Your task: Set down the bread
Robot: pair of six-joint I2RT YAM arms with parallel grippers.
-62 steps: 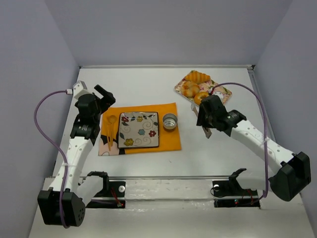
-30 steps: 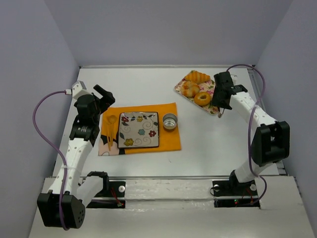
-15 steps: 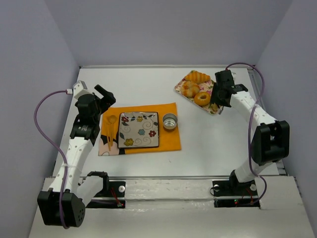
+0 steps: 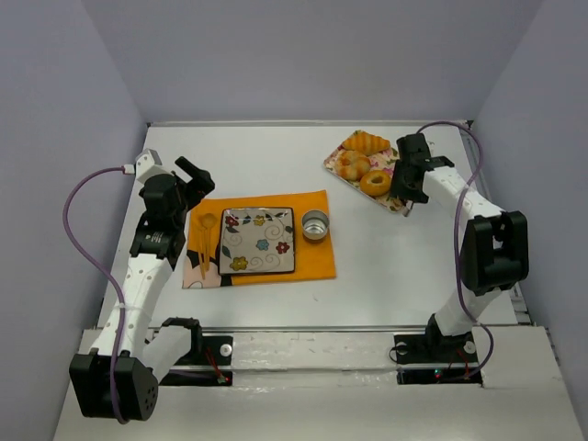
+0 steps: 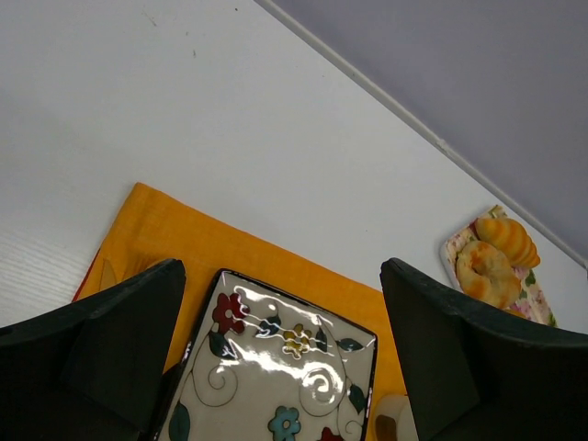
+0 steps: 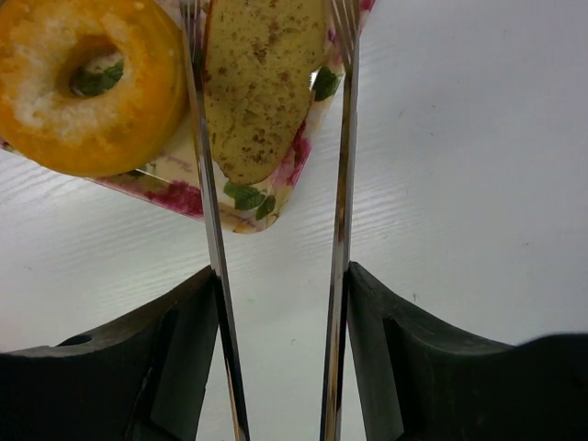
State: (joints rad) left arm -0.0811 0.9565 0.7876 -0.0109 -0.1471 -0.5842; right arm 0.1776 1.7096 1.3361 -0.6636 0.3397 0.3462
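Your right hand [image 6: 280, 276] is pinching a pair of metal tongs [image 6: 342, 165]. Their two arms stand apart, one on each side of the oval bread slice [image 6: 262, 83]. The slice lies on the floral tray [image 6: 197, 197] at the far right of the worktop, with the doughnut [image 6: 87, 83] just beside it on the left.

The step in hand looks like the grasp, so take care over it. The left tong arm runs in the narrow gap between doughnut and slice. Hold that line so you close on the bread alone and do not drag the doughnut along. The tong tips run out of the wrist view, so you cannot tell how deep they reach. Check the overhead view before you squeeze.

Bring the arms together slowly and evenly across the width of the slice, near its middle. The bread is probably soft, so stop as soon as it is held and do not crush it. Lift straight up off the tray before you travel.

The likely target is the patterned plate [image 4: 258, 241] on the orange mat [image 4: 312, 262]. The small metal cup [image 4: 315, 224] sits between tray and plate, so carry the slice high enough to pass over it.

Your left hand [image 5: 280, 276] is spread and empty, hovering near the mat's far left corner. Move it aside if it crowds the drop.
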